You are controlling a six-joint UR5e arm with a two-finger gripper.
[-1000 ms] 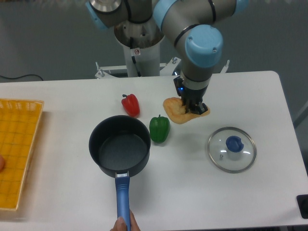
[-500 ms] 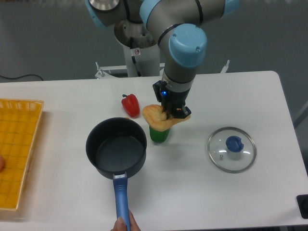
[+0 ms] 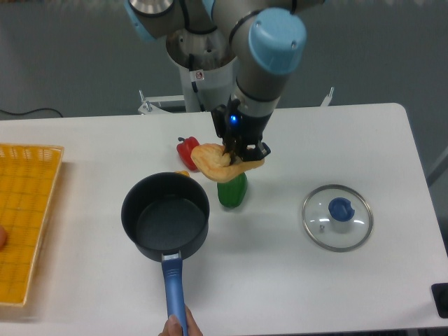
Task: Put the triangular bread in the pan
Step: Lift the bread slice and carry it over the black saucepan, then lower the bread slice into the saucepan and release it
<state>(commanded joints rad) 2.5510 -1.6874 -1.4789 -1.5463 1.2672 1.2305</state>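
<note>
Gripping the bread, the gripper has its fingers clamped on the pastry's right part and holds it in the air, above the green pepper and just right of the red pepper. The pan is held up over the table down-left of the bread, its blue handle held at the tip by a hand. A glass lid lies to the right; a yellow tray sits at the left edge.
</note>
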